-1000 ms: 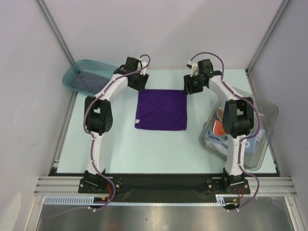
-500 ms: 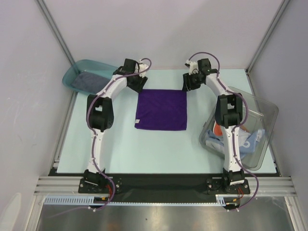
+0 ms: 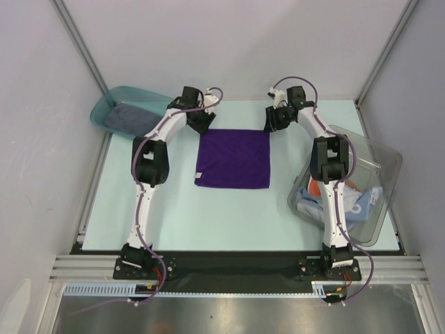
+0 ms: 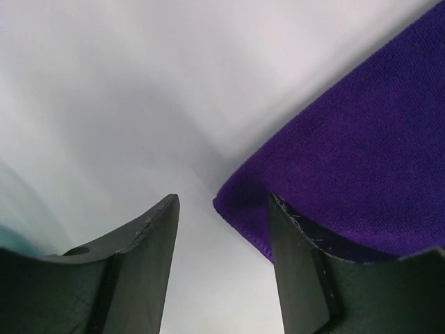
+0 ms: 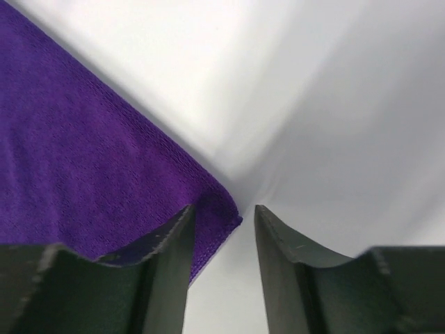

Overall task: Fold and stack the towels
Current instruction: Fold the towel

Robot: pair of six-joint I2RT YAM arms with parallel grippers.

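Purple towel [image 3: 233, 158] spread flat on the table [image 3: 174, 209], and both my claws are at its far corners!
My left gripper [image 3: 201, 124] straddles the far-left corner, jaws apart, nothing pinched. My right gripper [image 3: 272, 124] stands unclenched too, with the far-right tip in its gap. A grey-blue towel [image 3: 127, 117] lies in the teal tray [image 3: 104, 104], other towels [image 3: 358, 207] in the clear bin [image 3: 386, 167].

Both arms reach forward, elbows raised. The left gripper [image 3: 200, 123] sits at the far left corner of the purple towel [image 3: 233, 158], the right gripper [image 3: 272, 124] at its far right corner, both with jaws parted.
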